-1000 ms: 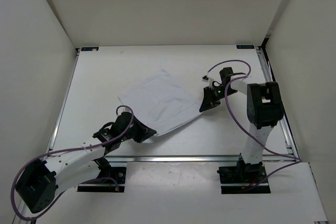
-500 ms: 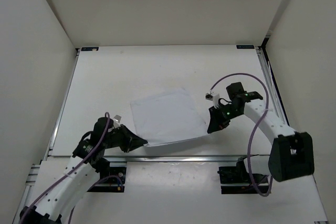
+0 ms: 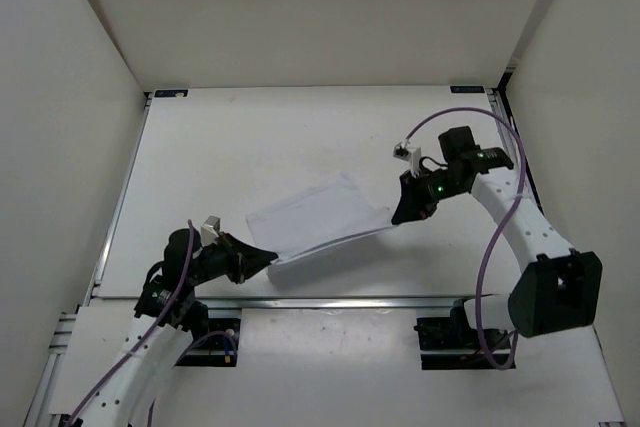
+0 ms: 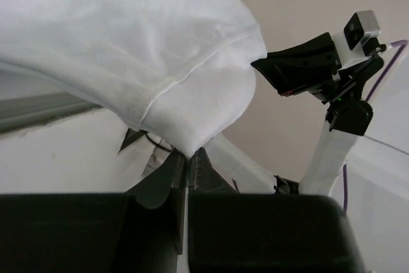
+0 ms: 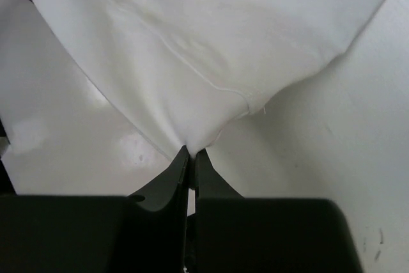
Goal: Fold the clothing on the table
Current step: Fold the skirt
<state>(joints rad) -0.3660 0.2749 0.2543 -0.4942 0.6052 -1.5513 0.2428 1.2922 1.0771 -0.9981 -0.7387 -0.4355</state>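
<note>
Left pincer [image 3: 262, 259] is clamped tight on the white clothing [image 3: 315, 219] at its 7 o'clock corner, right pincer [image 3: 398, 215] likewise at 3 o'clock. The cloth hangs stretched between them over the counter [image 3: 250, 137]. Apparently no fold is finished.

The left arm [image 3: 140, 362] stretches low toward the right, the left gripper [image 3: 262, 259] level, its jaws pinched on a corner of the clothing [image 3: 320, 217]. The right arm [image 3: 512, 215] bends back leftward, and the right gripper [image 3: 400, 213] angles down-left, jaws pinched on the opposite corner.
</note>
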